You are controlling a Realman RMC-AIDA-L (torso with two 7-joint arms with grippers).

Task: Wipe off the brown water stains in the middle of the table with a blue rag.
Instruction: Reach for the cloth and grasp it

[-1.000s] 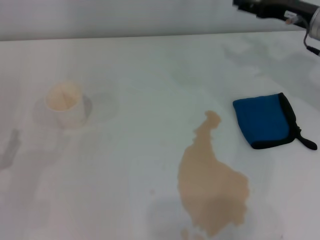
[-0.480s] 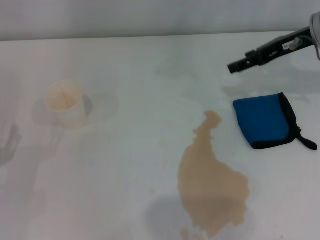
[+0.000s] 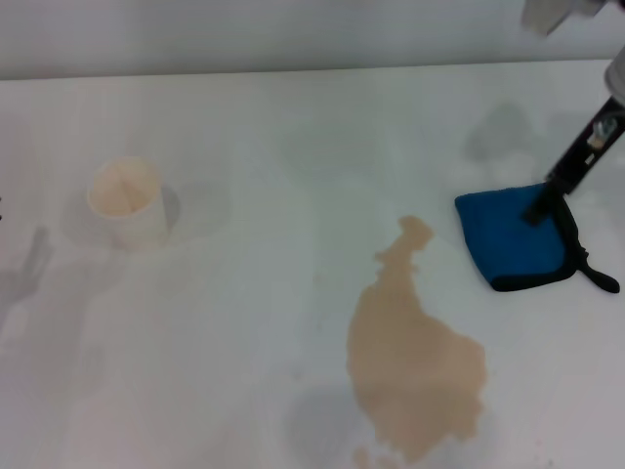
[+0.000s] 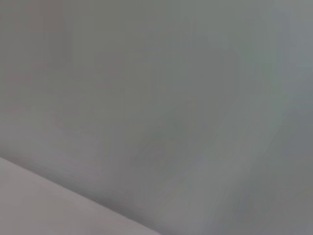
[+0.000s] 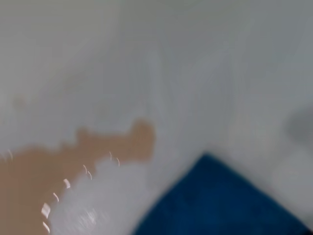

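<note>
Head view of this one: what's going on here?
The right gripper reaches down from the far right toward the blue rag, which lies flat on the table. It does not have a grip on the rag yet. The brown water stains sit beside the rag, unwiped and apart from it. A paper cup stands upright over on the left. The left arm is out of view.
</note>
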